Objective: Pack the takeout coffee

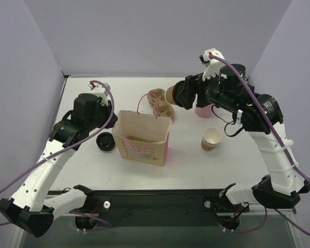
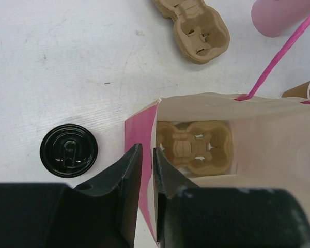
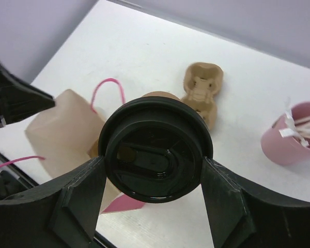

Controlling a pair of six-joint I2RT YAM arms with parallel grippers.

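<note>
My right gripper [image 1: 176, 95] is shut on a kraft-brown coffee cup [image 1: 170, 94] with a black lid [image 3: 155, 155]. It holds the cup in the air, tipped sideways, above the table behind the bag's right side. A second kraft cup [image 1: 212, 138], open with a white inside, stands on the table at the right. The paper bag [image 1: 142, 137] stands open at the middle, with a pulp tray [image 2: 196, 147] lying on its bottom. My left gripper [image 2: 147, 150] is shut on the bag's left wall at the rim.
A loose black lid [image 1: 105, 141] lies left of the bag. A second pulp tray [image 1: 160, 103] lies behind the bag. A pink cup with white sticks [image 3: 294, 139] stands at the back right, partly hidden by my right arm in the top view.
</note>
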